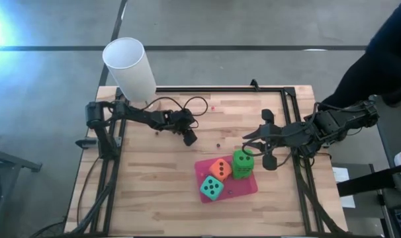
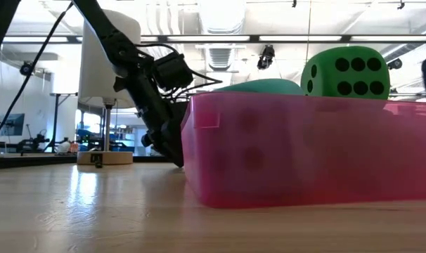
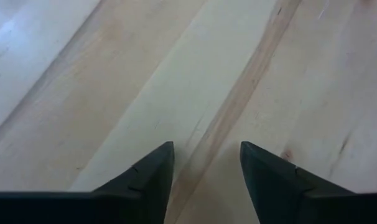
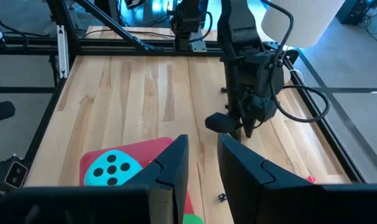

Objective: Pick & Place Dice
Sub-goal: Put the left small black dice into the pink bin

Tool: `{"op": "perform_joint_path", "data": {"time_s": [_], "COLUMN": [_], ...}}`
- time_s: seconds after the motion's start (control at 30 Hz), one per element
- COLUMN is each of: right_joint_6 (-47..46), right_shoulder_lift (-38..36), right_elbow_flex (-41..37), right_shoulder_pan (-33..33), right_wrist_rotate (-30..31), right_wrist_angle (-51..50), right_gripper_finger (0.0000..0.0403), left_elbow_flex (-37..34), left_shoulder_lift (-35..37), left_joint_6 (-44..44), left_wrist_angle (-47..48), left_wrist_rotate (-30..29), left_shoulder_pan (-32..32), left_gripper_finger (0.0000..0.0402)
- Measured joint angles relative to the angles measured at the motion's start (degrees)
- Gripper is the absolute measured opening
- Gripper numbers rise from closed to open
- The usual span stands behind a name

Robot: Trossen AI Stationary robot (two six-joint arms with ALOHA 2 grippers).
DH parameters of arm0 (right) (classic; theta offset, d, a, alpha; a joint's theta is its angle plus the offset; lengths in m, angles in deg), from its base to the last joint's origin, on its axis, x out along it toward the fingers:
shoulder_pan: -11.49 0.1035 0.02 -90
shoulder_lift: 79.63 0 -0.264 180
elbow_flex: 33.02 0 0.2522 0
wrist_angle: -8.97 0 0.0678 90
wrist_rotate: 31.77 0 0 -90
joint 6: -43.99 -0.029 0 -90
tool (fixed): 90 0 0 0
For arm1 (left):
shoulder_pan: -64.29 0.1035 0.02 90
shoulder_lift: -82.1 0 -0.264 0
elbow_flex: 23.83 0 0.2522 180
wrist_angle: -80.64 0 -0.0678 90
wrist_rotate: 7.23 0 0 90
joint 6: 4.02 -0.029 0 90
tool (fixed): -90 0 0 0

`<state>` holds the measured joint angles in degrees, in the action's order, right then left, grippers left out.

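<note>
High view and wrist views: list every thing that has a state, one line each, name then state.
orange die: resting in the pink tray, untouched.
teal die: resting in the tray, untouched.
green die: in the tray, right gripper just above it.
pink tray: flat on the table, holding three dice.
left gripper: open, empty, pointed down at bare wood.
right gripper: narrowly open, empty.
white lamp: upright at the table's far edge.
</note>
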<state>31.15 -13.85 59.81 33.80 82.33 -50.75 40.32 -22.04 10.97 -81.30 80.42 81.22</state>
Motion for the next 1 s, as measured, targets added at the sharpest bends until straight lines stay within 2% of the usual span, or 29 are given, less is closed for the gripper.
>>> {"op": "perform_joint_path", "data": {"time_s": [0.17,0.33,0.73,1.0], "right_joint_6": [0.00,0.00,0.00,0.00], "right_shoulder_lift": [0.00,0.00,0.00,0.00], "right_elbow_flex": [0.00,0.00,0.00,0.00], "right_shoulder_pan": [0.01,0.00,0.02,0.02], "right_wrist_rotate": [0.00,0.00,-0.07,-0.06], "right_wrist_angle": [0.01,0.03,-0.11,-0.15], "right_gripper_finger": [0.0090,0.0089,0.0072,0.0084], "left_elbow_flex": [-0.02,1.22,1.77,1.73], "left_shoulder_lift": [0.66,3.78,17.66,23.97], "left_joint_6": [-0.15,-0.58,-4.72,-5.44], "left_wrist_angle": [0.59,5.37,26.46,39.56], "left_wrist_rotate": [0.44,0.85,0.79,0.62], "left_shoulder_pan": [0.04,0.42,1.06,1.15], "left_gripper_finger": [0.0176,0.0168,0.0167,0.0180]}}
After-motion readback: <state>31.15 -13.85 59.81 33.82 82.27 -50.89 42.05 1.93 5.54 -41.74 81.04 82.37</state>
